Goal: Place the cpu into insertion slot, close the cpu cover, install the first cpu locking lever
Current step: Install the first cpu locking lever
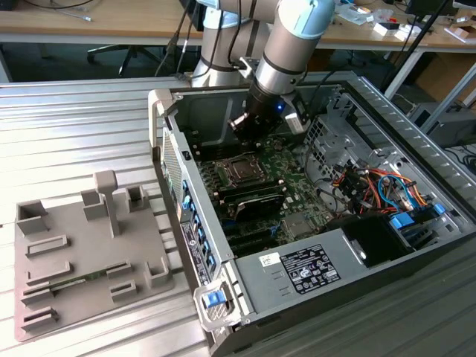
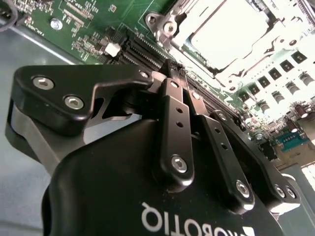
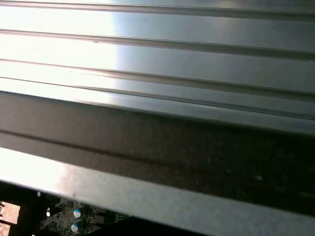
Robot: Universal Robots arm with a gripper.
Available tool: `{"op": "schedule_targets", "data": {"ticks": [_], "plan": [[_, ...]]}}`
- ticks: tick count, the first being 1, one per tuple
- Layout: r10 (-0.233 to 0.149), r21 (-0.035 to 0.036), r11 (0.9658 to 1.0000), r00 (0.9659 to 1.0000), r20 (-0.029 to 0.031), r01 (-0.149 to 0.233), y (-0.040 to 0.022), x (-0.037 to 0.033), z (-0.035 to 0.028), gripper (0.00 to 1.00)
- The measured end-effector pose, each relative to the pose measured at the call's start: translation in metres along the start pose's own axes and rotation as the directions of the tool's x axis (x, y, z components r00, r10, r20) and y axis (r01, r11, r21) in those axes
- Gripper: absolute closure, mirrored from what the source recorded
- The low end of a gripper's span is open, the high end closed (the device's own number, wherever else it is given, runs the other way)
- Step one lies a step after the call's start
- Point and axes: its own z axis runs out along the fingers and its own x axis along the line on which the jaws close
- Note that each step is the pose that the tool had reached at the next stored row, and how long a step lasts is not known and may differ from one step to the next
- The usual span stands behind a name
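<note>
A: Position check. Where is the gripper (image 1: 249, 121)?

B: Inside the open computer case (image 1: 172, 160), hanging low over the motherboard (image 1: 301, 169). In the exterior view the insertion slot (image 1: 242, 169) sits at about 6 o'clock from it, close but apart.

A: Jaws?

B: Clenched. In the second wrist view the two fingertips (image 2: 170, 73) meet with nothing between them. No load.

A: So where is the cpu (image 2: 231, 29)?

B: Down in the slot, by the look of it. Its silvery top lies flat inside the metal surround, just beyond the tips. The cpu cover (image 2: 167, 24) seems to lie flat around it, not raised, though glare makes that less than certain.

A: Step in hand, then?

B: My read: placing is done, the cover is likely down, and the work sits at the locking lever stage. Whether a lever is latched I cannot tell.

A: What does that stage ask for?

B: Closed tips used as a pusher, set exactly on a thin wire arm, with a sideways-and-down sweep and no pressure on the chip face.

A: Anything else?

B: The grey fixture tray (image 1: 74, 260) is outside the case at 8 o'clock, well apart.
</note>
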Motion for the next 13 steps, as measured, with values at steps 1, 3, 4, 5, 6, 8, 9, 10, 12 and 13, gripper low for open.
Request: {"op": "schedule_targets", "data": {"ticks": [1, 3, 4, 5, 6, 8, 9, 10, 12, 13], "plan": [[0.0, 0.0005, 1.0, 1.0, 0.0036, 0.0, 0.0012, 0.0019, -0.003, 0.89], [-0.001, 0.0016, 1.0, 0.9999, 0.0109, 0.001, 0.0025, 0.0046, -0.0097, 0.89], [-0.001, 0.0021, 1.0, 0.9999, 0.0135, 0.001, 0.0029, 0.0057, -0.0112, 0.89], [-0.001, 0.0026, 1.0, 0.9999, 0.0166, 0.001, 0.0032, 0.0074, -0.0119, 0.89], [-0.001, 0.0027, 1.0, 0.9998, 0.0182, 0.001, 0.0035, 0.0086, -0.0121, 0.89], [-0.001, 0.0035, 1.0, 0.9998, 0.0218, 0.001, 0.0042, 0.013, -0.0121, 0.89], [-0.002, 0.0039, 1.0, 0.9997, 0.0253, 0.001, 0.0051, 0.0186, -0.0118, 0.89], [-0.002, 0.0041, 1.0, 0.9996, 0.0268, 0.001, 0.0057, 0.0227, -0.0115, 0.89], [-0.002, 0.0044, 1.0, 0.9996, 0.0288, 0.002, 0.0068, 0.03, -0.0111, 0.89], [-0.002, 0.0045, 1.0, 0.9996, 0.0295, 0.002, 0.0073, 0.0331, -0.0109, 0.89]]}}
